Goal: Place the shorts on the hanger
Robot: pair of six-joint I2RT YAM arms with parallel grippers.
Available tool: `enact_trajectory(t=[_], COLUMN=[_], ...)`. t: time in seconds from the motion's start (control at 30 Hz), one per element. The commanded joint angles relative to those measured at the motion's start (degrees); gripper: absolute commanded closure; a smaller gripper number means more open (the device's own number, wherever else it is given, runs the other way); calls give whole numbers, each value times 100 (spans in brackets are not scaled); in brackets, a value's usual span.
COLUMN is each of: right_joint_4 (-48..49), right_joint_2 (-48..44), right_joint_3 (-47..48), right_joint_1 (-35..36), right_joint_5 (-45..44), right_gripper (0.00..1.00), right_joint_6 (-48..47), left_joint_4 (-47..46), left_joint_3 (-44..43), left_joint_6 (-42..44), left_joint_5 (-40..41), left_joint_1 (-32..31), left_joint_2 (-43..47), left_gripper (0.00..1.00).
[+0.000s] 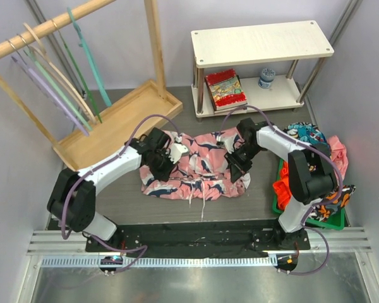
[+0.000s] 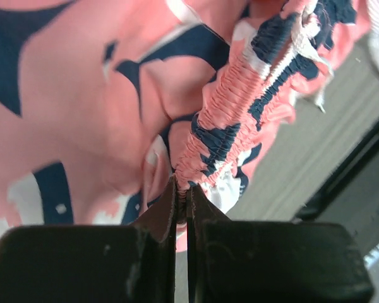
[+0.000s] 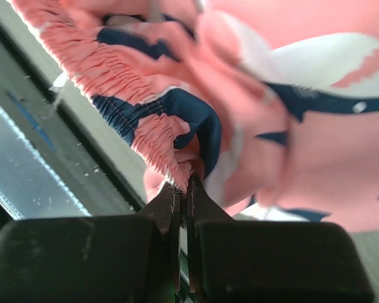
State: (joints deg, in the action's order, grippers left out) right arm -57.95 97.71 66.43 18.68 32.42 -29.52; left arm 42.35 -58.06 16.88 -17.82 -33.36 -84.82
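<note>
Inspecting both pinches, we find the left gripper [image 2: 182, 189] and right gripper [image 3: 182, 185] each clamped on the elastic waistband of the shorts [image 1: 199, 169], which lie on the table [image 1: 120, 199]. We advise opening both grippers now, leaving the shorts spread on the table.

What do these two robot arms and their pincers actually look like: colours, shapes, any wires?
They are a matching pair. The left arm and right arm have smooth white tube-like segments joined by chunky black joints. A thin greyish-purple cable loops along each. The left gripper and right gripper are black, with two flat fingers tapering to thin tips. Both arms stand on a black base plate.
</note>
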Motion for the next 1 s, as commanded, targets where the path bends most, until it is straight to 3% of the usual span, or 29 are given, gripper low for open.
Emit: enact_trajectory(t=[0.0, 0.03, 0.07, 0.1, 0.13, 0.17, 0.23, 0.27, 0.3, 0.5, 0.67, 0.8, 0.97], right_joint_4=[521, 618, 740, 733, 742, 698, 575, 427, 356, 196, 680, 750, 1426], right_joint_2=[213, 222, 213, 161, 91, -14, -427, -576, -856, -1588, -1643, -966, -446], right_joint_3=[-59, -121, -165, -183, -157, -122, 123, 237, 508, 1624, 2522, 3767, 4544], right_joint_1=[-39, -40, -40, -31, -39, -31, -39, -31, -31, -31, -40, -48, -39], right_joint_5=[-421, -491, -570, -571, -597, -632, -623, -623, -589, -518, -755, -730, -159], right_gripper=[96, 91, 79, 73, 65, 52, 41, 27, 22, 16, 14, 13, 7], right_joint_6=[95, 174, 192, 192, 262, 288, 324, 393, 420, 956, 1650, 2020, 2608], left_joint_4=[-666, -762, -789, -781, -711, -641, -456, -281, -201, 607, 872, 119, -946], left_joint_3=[49, 67, 76, 67, 50, -20, -143, -301, -398, -1759, -3339, -3993, -4529], left_joint_6=[-203, -203, -194, -168, -72, -10, 121, 174, 192, 500, 334, -280, -782], left_joint_5=[402, 472, 490, 482, 377, 307, 175, 139, 69, -301, -125, 638, 1746], left_joint_1=[32, 32, 32, 23, 23, 14, -82, -117, -170, -179, -162, -13, 84], left_joint_2=[-307, -438, -492, -518, -510, -379, -98, 225, 420, 1238, 1231, 1318, 1617], left_gripper=[98, 96, 93, 83, 79, 71, 62, 55, 45, 7, 3, 0, 0])
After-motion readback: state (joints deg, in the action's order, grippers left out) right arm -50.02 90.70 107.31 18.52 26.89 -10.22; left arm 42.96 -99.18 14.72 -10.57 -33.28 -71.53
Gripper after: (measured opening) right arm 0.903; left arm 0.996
